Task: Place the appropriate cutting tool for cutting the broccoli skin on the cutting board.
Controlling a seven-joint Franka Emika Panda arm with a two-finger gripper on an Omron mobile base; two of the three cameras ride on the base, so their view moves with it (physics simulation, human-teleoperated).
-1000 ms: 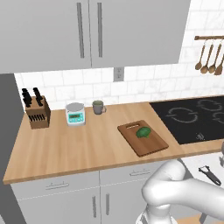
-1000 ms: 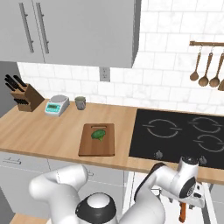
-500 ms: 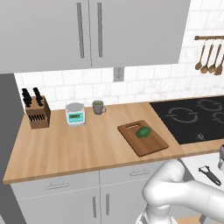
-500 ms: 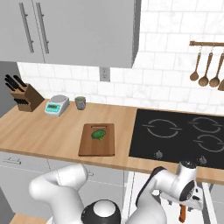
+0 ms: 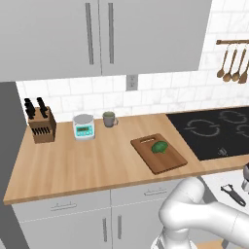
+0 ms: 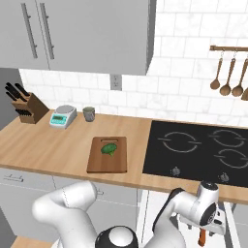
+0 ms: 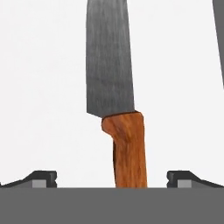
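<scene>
Gripper point(image 7: 112, 177) held wide apart astride the knife point(image 7: 114, 92) handle, not clamped, knife laid flat on a white surface, broccoli point(image 6: 109, 148) resting on the board point(image 6: 107, 155) near the worktop's front edge

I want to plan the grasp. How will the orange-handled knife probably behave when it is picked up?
The knife looks stiff, with a flat grey blade, so it should not bend. Its handle is narrow and smooth, so it may slip or twist between the open pincer. The long blade could tip it forward.
</scene>
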